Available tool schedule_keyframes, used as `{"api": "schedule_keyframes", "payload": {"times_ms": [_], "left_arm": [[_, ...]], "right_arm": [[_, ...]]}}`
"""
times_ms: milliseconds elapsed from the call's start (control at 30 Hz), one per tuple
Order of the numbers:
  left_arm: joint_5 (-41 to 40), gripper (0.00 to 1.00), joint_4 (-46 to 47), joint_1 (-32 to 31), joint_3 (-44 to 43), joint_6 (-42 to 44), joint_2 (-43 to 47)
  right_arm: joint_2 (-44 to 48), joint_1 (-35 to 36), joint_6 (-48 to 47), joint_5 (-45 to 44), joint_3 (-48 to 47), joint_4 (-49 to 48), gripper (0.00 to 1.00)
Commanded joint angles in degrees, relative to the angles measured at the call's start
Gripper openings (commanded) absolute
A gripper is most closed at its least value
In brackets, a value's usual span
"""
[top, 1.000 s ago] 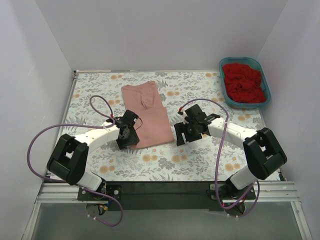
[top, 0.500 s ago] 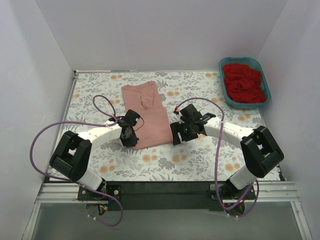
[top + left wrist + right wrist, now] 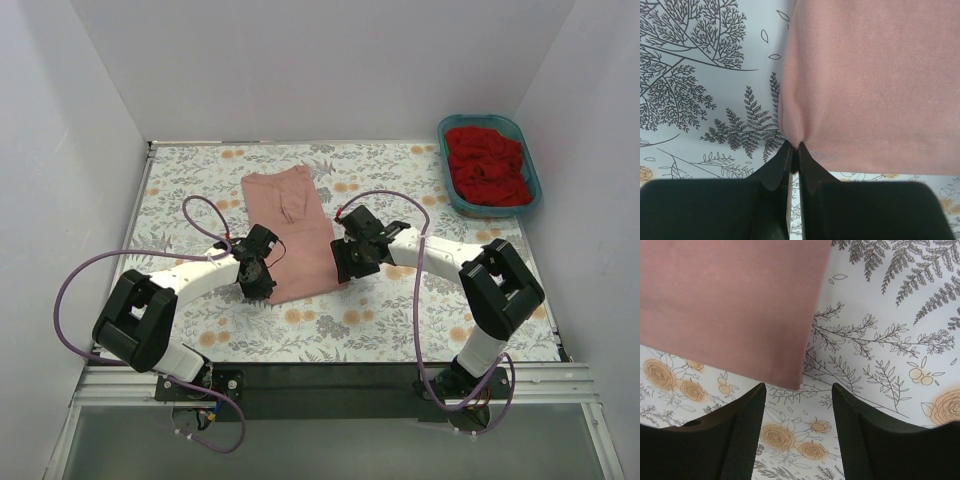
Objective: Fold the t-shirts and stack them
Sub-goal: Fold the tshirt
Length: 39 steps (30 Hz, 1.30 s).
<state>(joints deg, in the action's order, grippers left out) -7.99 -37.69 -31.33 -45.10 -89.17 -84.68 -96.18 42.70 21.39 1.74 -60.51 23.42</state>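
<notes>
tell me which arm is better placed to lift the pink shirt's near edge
Left: the left claw is shut on the pink t-shirt's near corner; the right claw is open, gripping nothing.

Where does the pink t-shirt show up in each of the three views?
Top external: the pink t-shirt lies just left of picture centre.
Left wrist: upper right, its edge pinched by the left end effector.
Right wrist: upper left, corner above the open right end effector.
Shared landmark: the floral cloth under it.

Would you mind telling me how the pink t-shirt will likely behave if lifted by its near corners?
Probably floppy: the pink t-shirt puckers where the left gripper pinches its edge. Likely light, since it lies thin and flat.
</notes>
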Motion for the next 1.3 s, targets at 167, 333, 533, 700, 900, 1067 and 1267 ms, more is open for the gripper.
{"api": "schedule_keyframes", "payload": {"times_ms": [167,333,533,700,900,1067,1267], "left_arm": [[1.13,0.00,-2.82,-0.31,1.51,-0.22,1.54],[1.40,0.00,-3.00,-0.40,1.33,-0.04,1.72],[2.01,0.00,-3.44,-0.31,1.51,-0.48,2.07],[2.19,0.00,-3.62,-0.40,2.21,-0.83,2.42],[2.98,0.00,-3.70,-0.31,2.21,-0.49,1.72],[4.91,0.00,-7.30,-1.18,0.89,-0.04,2.85],[13.52,0.00,-16.26,-8.12,5.02,-3.99,14.00]], "right_arm": [[-4.36,2.65,1.90,-4.11,-3.91,-0.66,0.57],[-6.82,4.32,2.87,-6.13,-3.83,0.48,0.56],[-11.39,6.96,4.36,-7.46,-1.56,6.02,0.54],[-12.45,8.28,5.16,-6.13,2.15,6.46,0.41],[-12.89,8.28,3.67,-5.43,2.77,6.99,0.09],[-8.52,8.28,0.94,-5.96,2.76,11.73,0.01],[4.92,8.45,-1.59,0.90,8.57,21.29,0.01]]}}
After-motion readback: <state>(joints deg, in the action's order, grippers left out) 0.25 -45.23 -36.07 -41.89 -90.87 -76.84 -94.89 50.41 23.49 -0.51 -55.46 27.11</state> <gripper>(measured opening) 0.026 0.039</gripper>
